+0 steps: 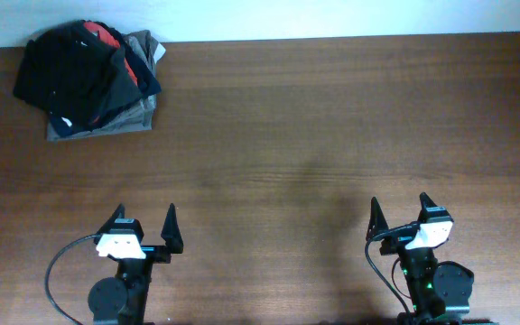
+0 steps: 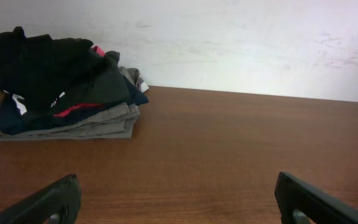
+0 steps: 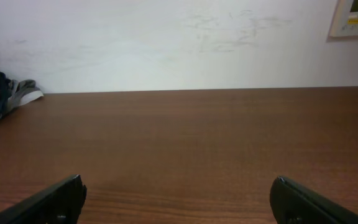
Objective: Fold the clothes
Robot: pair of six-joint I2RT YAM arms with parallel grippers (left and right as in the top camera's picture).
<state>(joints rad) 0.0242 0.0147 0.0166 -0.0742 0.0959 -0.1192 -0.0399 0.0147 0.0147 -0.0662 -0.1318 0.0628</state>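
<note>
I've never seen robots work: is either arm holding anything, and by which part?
Nothing is held. The left fingers and right fingers stand open and empty; the pile of clothes lies apart from both.

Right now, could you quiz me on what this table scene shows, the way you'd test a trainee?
1. True or false: the pile of clothes sits at the far left corner of the table.
2. Pick one: both pairs of jaws are A) shut on cloth, B) open and empty, C) out of view.
3. Short answer: which side's jaws are nearer the pile?
Key: 1 true; 2 B; 3 left.
</note>
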